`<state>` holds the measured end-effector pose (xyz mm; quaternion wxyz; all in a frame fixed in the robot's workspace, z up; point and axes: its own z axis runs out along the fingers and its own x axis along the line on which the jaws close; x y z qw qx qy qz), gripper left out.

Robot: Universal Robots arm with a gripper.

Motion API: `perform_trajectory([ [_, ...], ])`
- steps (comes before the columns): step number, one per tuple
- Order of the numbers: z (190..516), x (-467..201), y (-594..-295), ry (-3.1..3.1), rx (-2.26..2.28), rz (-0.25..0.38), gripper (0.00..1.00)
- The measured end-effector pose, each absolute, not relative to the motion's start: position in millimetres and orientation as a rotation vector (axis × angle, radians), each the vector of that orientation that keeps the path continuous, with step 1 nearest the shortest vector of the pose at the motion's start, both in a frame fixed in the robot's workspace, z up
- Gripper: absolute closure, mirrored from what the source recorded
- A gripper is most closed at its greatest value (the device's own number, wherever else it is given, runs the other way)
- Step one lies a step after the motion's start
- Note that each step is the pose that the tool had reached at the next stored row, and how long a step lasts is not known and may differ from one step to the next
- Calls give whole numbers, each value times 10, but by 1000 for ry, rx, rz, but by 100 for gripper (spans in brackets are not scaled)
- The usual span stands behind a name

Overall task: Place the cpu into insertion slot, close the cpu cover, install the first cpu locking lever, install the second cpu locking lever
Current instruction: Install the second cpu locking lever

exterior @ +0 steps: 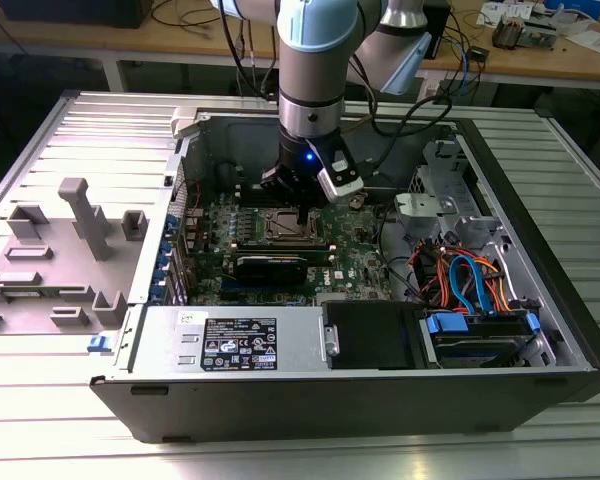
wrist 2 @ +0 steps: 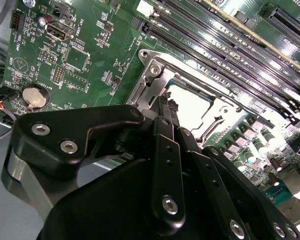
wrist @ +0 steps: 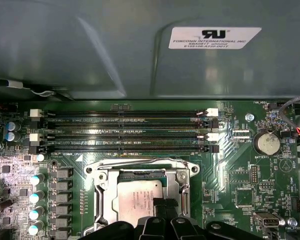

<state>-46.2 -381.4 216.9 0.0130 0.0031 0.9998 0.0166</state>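
– Where is the cpu (wrist: 137, 200) now?

– It sits inside the insertion slot (exterior: 276, 224), flat, with its grey metal top facing up. In the first wrist view its top shows through the window of the cpu cover (wrist: 111, 197). The cover seems to lie flat around the chip, not raised.

– And the locking levers?

– A thin metal rod (wrist: 135, 161) runs along the socket's edge on the side of the memory slots (wrist: 125, 131). I cannot tell whether it is latched.

– What does the gripper (wrist: 163, 204) do?

– It hangs directly over the socket, and its black tips are on or just above the chip's top. In the second wrist view the gripper (wrist 2: 166, 102) has its fingers (wrist 2: 162, 120) pressed together, with no gap that I can see and nothing between them. Whether the tips truly touch the metal, I cannot tell.

– What is around the socket?

– The green board (wrist: 240, 170) carries the long memory slots just beside the socket, and a round coin battery (wrist: 267, 143) is a little away. In the exterior view a long black card (exterior: 270, 265) lies on the board near the socket, on the camera's side of it.

– And further out?

– The board lies in an open computer case (exterior: 380, 380) on a ribbed metal table (exterior: 40, 420). Orange and blue cables (exterior: 470, 280) are in the case at the exterior view's right. Grey plastic fixtures (exterior: 80, 215) stand on the table at the exterior view's left, well apart from the arm (exterior: 315, 70).
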Motion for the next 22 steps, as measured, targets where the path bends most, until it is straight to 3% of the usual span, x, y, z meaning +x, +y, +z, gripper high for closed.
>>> perform_trajectory([
  [22,2236,-462,-3814,3115,8,50,89],
])
